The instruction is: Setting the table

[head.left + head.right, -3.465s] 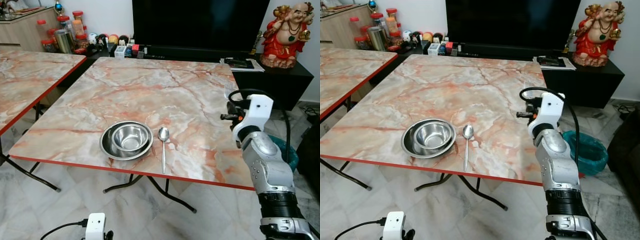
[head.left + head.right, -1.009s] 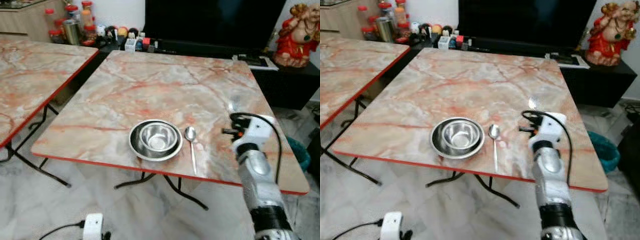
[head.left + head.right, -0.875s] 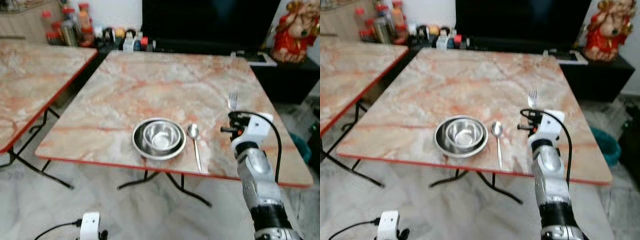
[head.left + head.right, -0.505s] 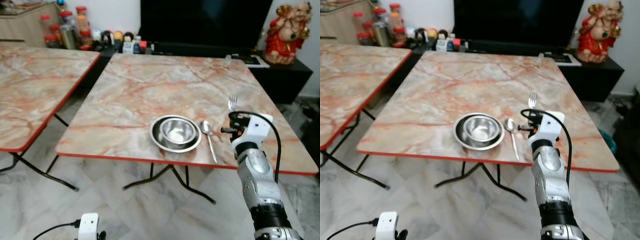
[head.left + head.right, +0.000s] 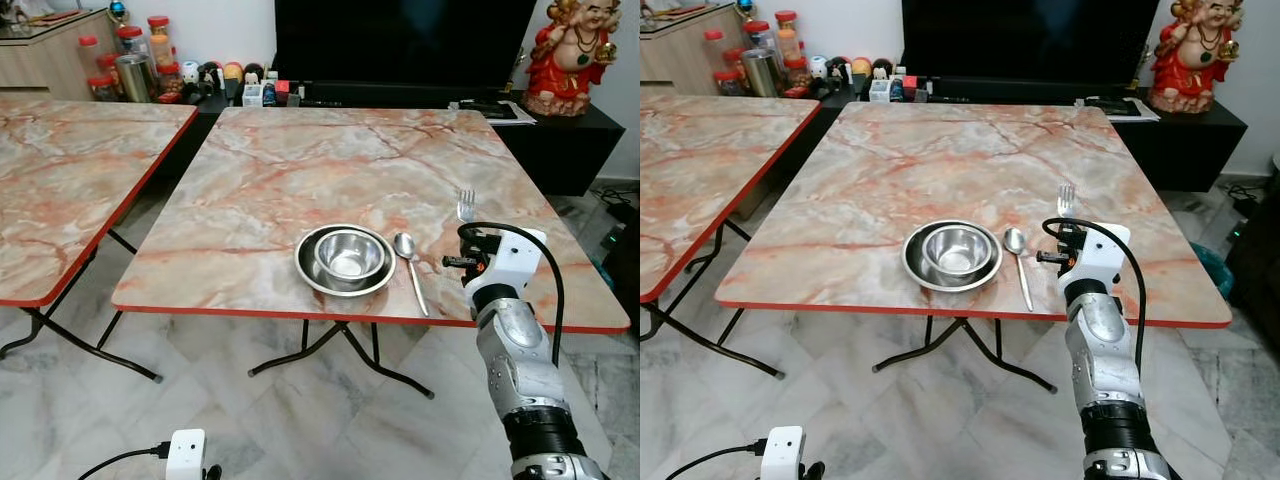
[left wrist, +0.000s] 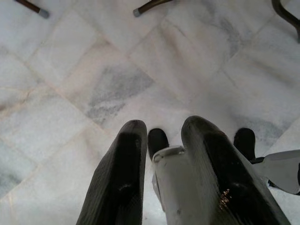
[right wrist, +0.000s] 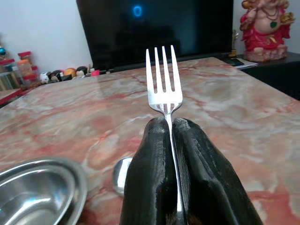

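- Right gripper (image 7: 169, 136) is pinched tight on the fork (image 7: 163, 82), tines pointing forward, over the marble table's (image 5: 300, 170) near edge, at 3 o'clock from the spoon (image 5: 409, 265).
- Steel bowl (image 5: 349, 254) sits nested in the plate (image 5: 305, 275); the spoon lies just beside it at 3 o'clock.
- Left gripper (image 6: 161, 154) hangs low over the tiled floor (image 6: 93, 84), fingers a narrow gap apart, holding nothing.

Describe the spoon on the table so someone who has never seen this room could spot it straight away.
Start at the marble-patterned table with the red edge that stands in front of the black TV. Near its front edge sits a steel bowl nested in a steel plate; the spoon lies flat just right of them, handle toward the edge. Unlike the fork held about level in the right gripper, it rests on the table.
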Controlling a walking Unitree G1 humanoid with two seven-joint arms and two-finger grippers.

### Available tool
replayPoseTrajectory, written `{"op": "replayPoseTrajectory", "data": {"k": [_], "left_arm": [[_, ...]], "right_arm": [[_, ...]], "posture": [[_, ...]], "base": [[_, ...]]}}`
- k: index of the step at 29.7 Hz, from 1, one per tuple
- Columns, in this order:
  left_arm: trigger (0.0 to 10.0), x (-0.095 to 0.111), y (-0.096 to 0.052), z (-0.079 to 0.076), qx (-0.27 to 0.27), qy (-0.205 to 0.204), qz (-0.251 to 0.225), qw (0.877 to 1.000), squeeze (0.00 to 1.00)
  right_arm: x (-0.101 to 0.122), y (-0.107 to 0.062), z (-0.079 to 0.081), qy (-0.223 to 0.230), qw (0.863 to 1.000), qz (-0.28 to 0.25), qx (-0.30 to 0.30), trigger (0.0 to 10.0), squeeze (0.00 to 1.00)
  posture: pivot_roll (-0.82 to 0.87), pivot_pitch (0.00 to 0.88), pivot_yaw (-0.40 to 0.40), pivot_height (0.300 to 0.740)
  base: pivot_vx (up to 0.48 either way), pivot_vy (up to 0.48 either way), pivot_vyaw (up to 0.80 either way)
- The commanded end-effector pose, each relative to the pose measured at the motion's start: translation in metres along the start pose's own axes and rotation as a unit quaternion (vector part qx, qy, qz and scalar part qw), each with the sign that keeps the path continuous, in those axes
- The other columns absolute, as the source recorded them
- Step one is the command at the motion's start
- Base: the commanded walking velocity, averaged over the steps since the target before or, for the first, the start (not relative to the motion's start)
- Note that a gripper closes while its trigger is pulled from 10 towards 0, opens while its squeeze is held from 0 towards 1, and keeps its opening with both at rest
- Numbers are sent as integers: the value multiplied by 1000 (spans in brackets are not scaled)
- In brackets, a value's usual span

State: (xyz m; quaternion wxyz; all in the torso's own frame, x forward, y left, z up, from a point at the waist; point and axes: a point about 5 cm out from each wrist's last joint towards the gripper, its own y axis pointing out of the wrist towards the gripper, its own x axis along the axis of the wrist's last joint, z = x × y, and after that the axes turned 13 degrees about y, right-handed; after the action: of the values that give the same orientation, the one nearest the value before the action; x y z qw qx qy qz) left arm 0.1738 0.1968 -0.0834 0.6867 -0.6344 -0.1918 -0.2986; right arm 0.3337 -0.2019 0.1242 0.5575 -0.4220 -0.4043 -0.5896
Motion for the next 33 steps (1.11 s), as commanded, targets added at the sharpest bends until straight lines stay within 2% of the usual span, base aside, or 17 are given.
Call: {"op": "replayPoseTrajectory", "data": {"k": [1,17,26,33], "left_arm": [[10000,1,1,0,-2,10,2,1000,0],[10000,2,1,-1,-1,8,2,1000,0],[10000,2,1,-2,-3,7,2,1000,0],[10000,2,1,-2,-4,10,2,1000,0]], "right_arm": [[4,2,-4,5,1000,2,-4,10000,0],[1,2,0,1,1000,20,17,10000,0],[0,2,-2,-2,1000,25,14,10000,0],[0,2,-2,1,1000,26,12,10000,0]], "posture": [[-16,0,-24,736],[-11,0,-34,736],[-11,0,-34,736],[-13,0,-32,736]], "base": [[266,0,0],[265,0,0],[0,0,0],[284,0,0]]}}
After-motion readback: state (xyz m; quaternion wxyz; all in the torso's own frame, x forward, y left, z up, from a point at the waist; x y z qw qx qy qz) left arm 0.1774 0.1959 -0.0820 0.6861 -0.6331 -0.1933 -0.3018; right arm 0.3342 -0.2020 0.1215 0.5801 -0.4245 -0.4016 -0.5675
